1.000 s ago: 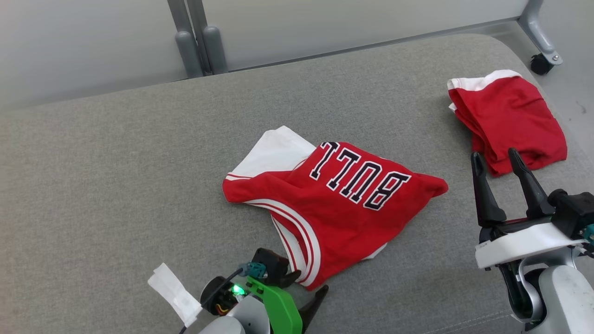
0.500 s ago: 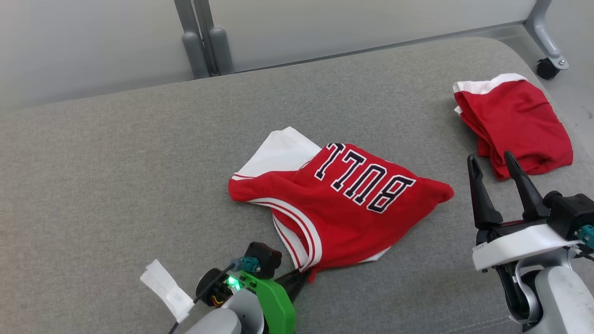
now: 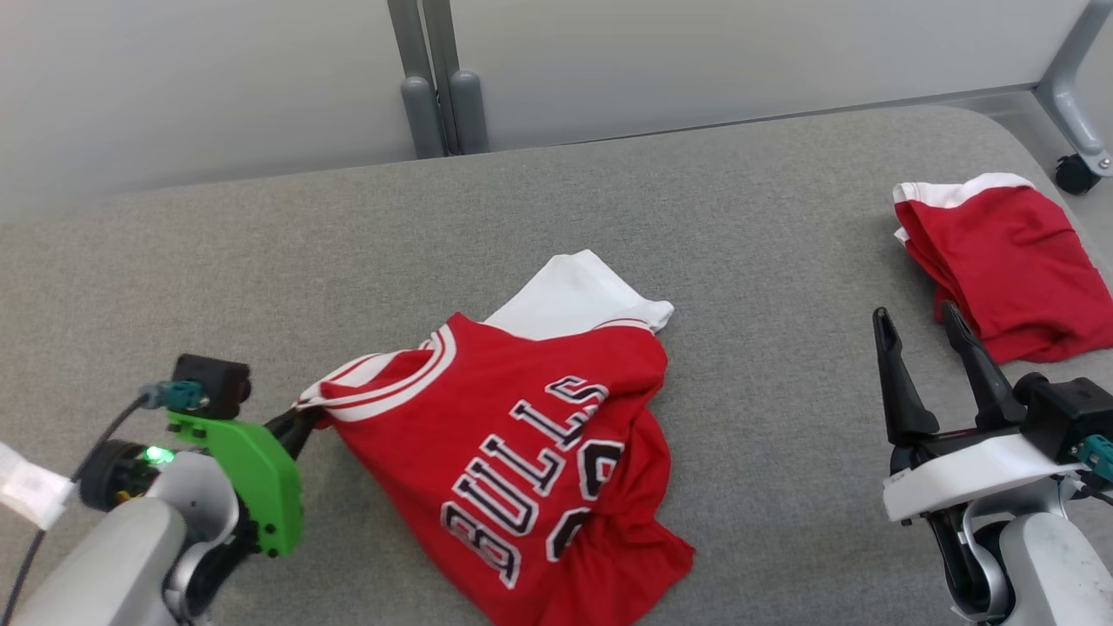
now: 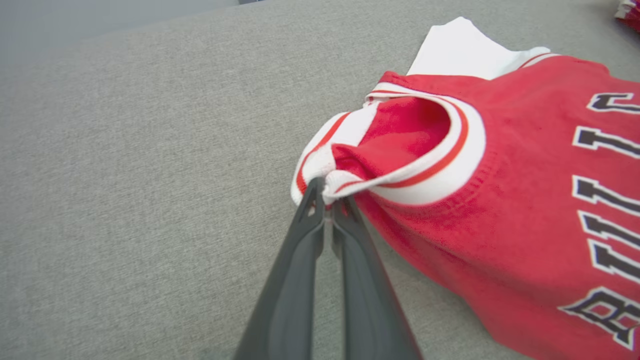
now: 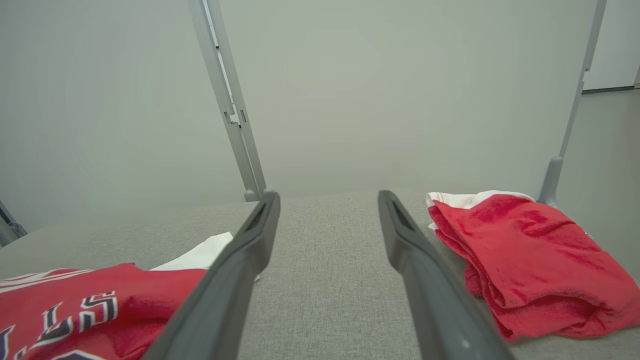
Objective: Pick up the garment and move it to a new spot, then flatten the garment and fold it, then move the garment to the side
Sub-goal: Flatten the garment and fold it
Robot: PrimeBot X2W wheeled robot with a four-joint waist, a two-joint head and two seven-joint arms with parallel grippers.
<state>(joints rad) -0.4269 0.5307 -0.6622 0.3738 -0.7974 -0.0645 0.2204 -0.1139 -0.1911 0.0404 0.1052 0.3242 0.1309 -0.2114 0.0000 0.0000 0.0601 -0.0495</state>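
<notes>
Garment (image 3: 513, 452), a red jersey with dark, white-edged lettering, is being borne by the grey padded surface (image 3: 739, 200) and is lying crumpled just ahead of the left pincer (image 4: 325, 195) and to its right. Its white-and-red trimmed edge (image 4: 435, 170) is being pinched at one bunched corner between that pincer's two dark fingers, which are being pressed almost together with only the cloth between them. The edge seems to be an armhole or a neck opening, though the bunching is making that hard to tell. A white panel (image 3: 578, 300) of the garment is being shown beyond the red cloth, on the side farthest from the left pincer. A second red cloth (image 3: 1009, 261), folded and banded in white, is being carried by the same surface just ahead of the right pincer (image 3: 914, 310) and slightly to its right, apart from its fingertips. The right pincer is being held wide open with nothing between its fingers, well to the right of the garment. Grey upright posts (image 3: 439, 96) are being seen far ahead of both pincers, past the surface's far edge.
</notes>
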